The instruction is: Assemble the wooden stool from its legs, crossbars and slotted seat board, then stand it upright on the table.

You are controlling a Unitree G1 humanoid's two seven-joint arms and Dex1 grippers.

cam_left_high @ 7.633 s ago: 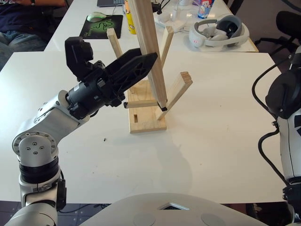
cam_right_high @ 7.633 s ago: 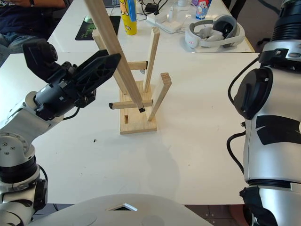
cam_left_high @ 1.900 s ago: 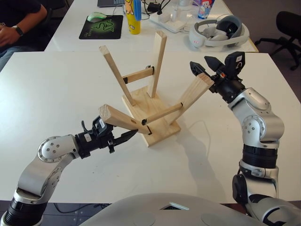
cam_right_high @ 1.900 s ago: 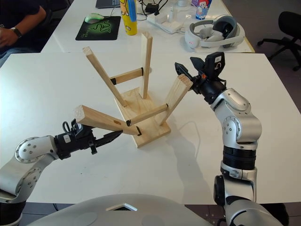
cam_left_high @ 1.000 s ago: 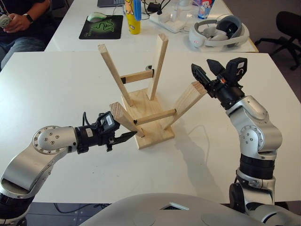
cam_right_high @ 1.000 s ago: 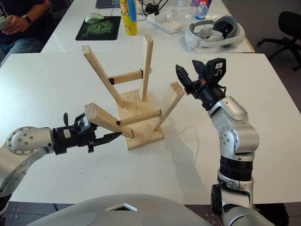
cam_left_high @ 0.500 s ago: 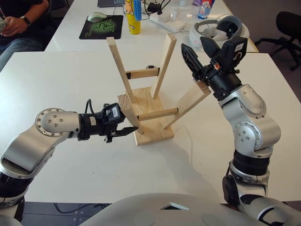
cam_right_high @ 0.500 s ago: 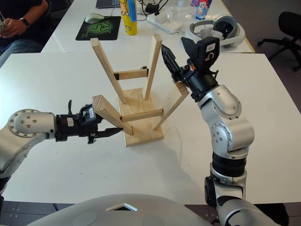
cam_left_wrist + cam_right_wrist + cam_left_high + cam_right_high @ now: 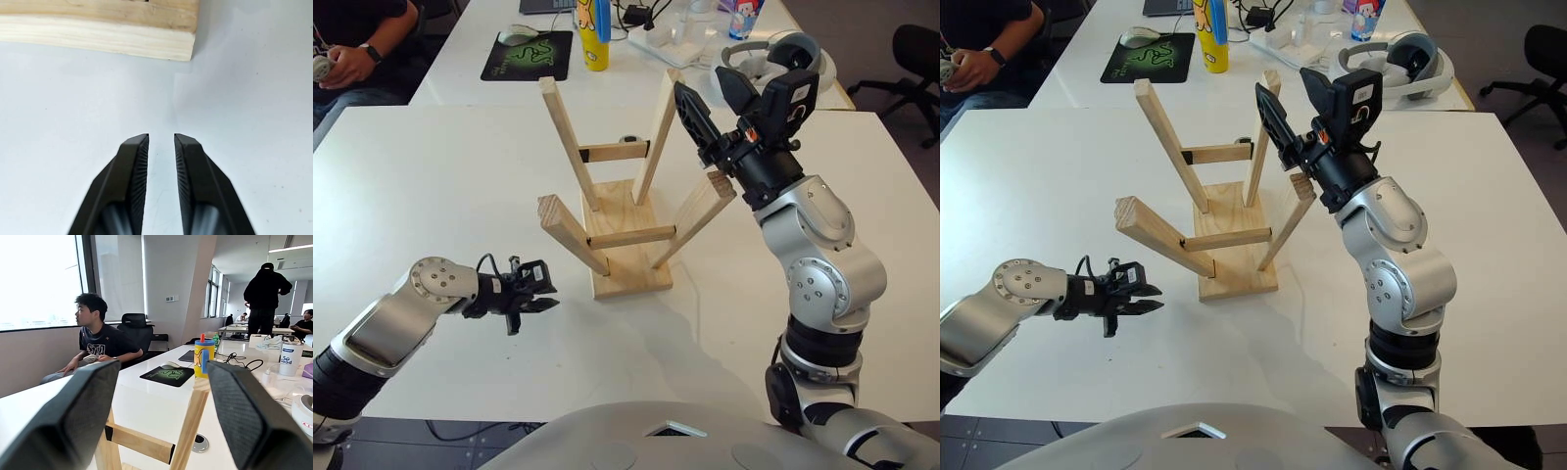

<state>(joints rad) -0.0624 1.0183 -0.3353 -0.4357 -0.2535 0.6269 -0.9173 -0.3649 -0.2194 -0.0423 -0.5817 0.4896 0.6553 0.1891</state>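
Left eye view: stool [image 9: 622, 211] sits legs-up on the table [image 9: 431, 176], stiff, probably light, my right gripper [image 9: 700, 83] gaping wide above a leg top, my left gripper [image 9: 546, 299] narrow and empty, so I'd grip a leg.

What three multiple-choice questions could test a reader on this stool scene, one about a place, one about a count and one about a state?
1. Where is the seat board?
A. flat on the white table
B. on the floor
C. leaning on a wall

2. How many legs stick up from it?
A. two
B. three
C. four

3. How is the left claw?
A. shut on a leg
B. open and empty
C. shut on a screw

Answers:
1 A, the board lies flat on the table with the legs above it.
2 C, four legs rise from the board.
3 B, a gap shows between its fingers and nothing is in it.
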